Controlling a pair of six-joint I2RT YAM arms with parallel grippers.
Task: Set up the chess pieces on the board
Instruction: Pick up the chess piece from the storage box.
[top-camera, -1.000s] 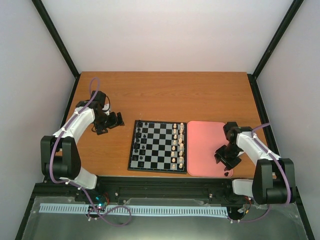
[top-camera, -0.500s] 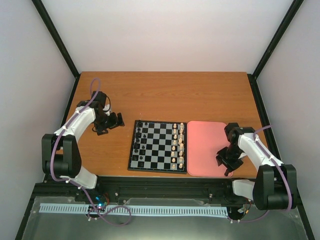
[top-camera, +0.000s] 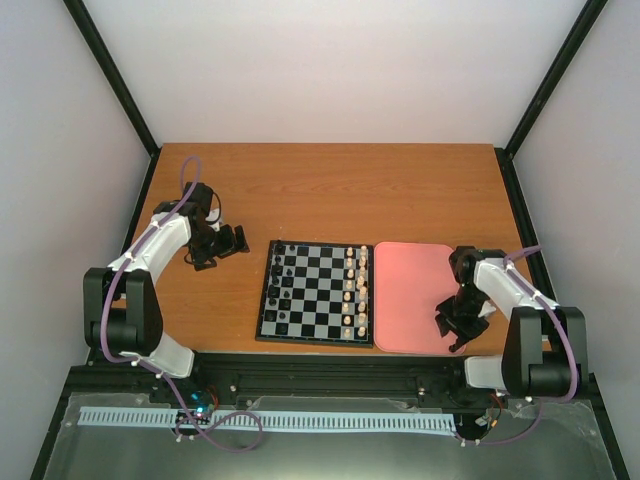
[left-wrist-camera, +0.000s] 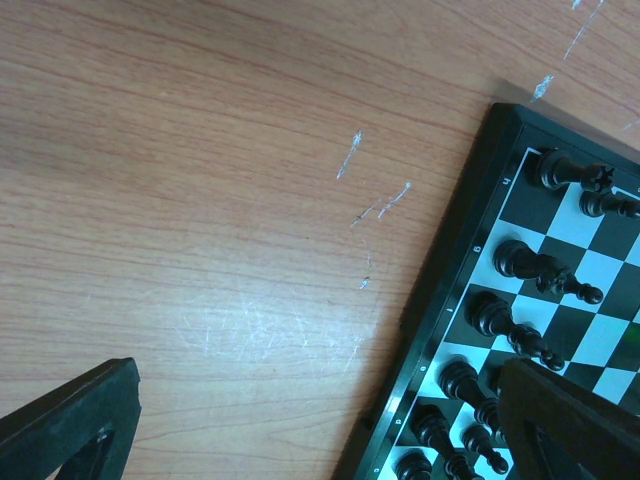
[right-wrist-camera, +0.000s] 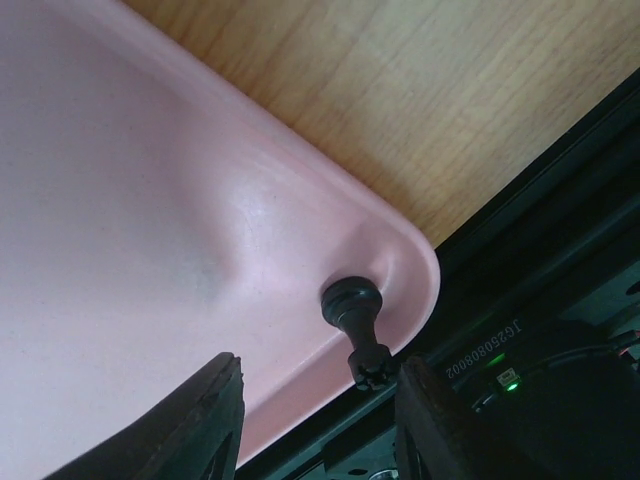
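Nearest us, the right gripper (right-wrist-camera: 320, 378) hangs low over the near right corner of the pink tray (right-wrist-camera: 150, 200). Its jaws stand partly apart and hold nothing. Just beyond its fingertips a single black piece (right-wrist-camera: 356, 322) stands upright in the corner, pressed against the curved wall. We cannot tell which piece it is.

We judge the step in hand to be picking this piece up. To do it well, we line the jaws across the narrow stem, since the wall leaves little room on the outer side. We lower until the fingers nearly touch the tray floor, then close softly. A piece this small will likely skid or flip if one finger reaches it first. If the corner crowds us, we nudge the piece inward onto the flat floor before pinching.

Farther in sits the board (top-camera: 312, 342). The black pieces (top-camera: 280, 285) fill its left columns and the white pieces (top-camera: 352, 290) its right ones. We cannot make out which square is vacant, so we check before carrying the piece across, and we keep high over the white ranks.

Farthest, the left gripper (top-camera: 225, 243) hovers above bare table left of the board with its jaws spread wide and holding nothing. It is well clear of our path.
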